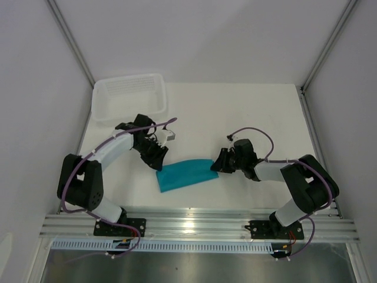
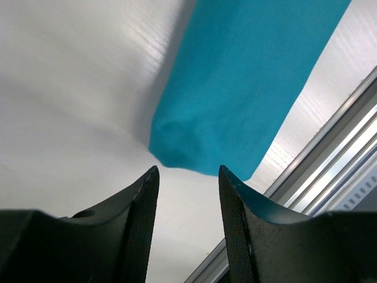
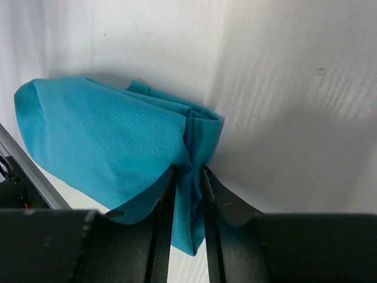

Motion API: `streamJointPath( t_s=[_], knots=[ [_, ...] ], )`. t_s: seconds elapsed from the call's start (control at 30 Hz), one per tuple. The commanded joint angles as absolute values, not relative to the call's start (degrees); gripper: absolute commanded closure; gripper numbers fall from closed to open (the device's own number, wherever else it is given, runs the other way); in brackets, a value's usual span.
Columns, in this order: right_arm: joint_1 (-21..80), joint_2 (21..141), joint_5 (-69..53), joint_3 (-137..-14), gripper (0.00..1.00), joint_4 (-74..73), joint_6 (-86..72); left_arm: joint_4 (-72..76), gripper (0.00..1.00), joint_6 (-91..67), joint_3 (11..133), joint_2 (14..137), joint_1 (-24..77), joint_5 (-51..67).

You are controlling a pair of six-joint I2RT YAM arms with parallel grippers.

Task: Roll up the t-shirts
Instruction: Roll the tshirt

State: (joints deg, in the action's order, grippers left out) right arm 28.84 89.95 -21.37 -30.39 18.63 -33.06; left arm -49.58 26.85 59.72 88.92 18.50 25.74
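t-shirt, a folded strip by the tabletop's near edge: right gripper pinches one end, likely anchoring it; left gripper gapes empty

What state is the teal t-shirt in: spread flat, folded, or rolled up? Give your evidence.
Folded into a narrow band, not spread: the t-shirt shows stacked layers at the end pinched by the right gripper.

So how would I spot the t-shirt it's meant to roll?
Look at the white table, near its front edge. The t-shirt is the folded teal cloth there, its right end pinched by the right end effector. The only other loose thing, a tray, is white.
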Motion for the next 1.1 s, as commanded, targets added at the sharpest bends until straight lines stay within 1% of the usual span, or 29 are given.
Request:
streamJointPath(
  t_s=[0.0, 0.2, 0.33, 0.57, 0.73, 0.93, 1.07],
  knots=[
    [30.7, 90.0, -17.8, -29.0, 0.71, 16.1, -33.8, -45.5, 0.51, 22.5, 58.0, 85.7, 17.7, 31.2],
    [31.6, 88.5, -15.0, -28.7, 0.71, 15.6, -35.2, -48.8, 0.5, 23.5, 58.9, 93.9, 17.3, 29.8],
    [32.8, 85.8, -13.2, -26.5, 0.7, 16.8, -37.2, -49.8, 0.49, 24.8, 59.6, 94.7, 15.0, 26.9],
    [36.8, 84.7, -10.4, -24.8, 0.66, 18.8, -40.1, -52.3, 0.49, 26.5, 59.9, 97.7, 14.0, 27.3],
    [36.3, 85.3, -9.6, -25.4, 0.64, 17.9, -39.3, -51.2, 0.47, 27.0, 58.4, 99.7, 14.0, 26.5],
    [36.0, 86.2, -10.0, -26.2, 0.6, 17.3, -38.7, -52.6, 0.47, 27.9, 58.4, 99.9, 13.1, 26.3],
    [36.0, 86.8, -10.0, -28.4, 0.59, 15.0, -37.4, -53.3, 0.45, 28.2, 58.6, 100.0, 12.1, 26.9]
  ],
)
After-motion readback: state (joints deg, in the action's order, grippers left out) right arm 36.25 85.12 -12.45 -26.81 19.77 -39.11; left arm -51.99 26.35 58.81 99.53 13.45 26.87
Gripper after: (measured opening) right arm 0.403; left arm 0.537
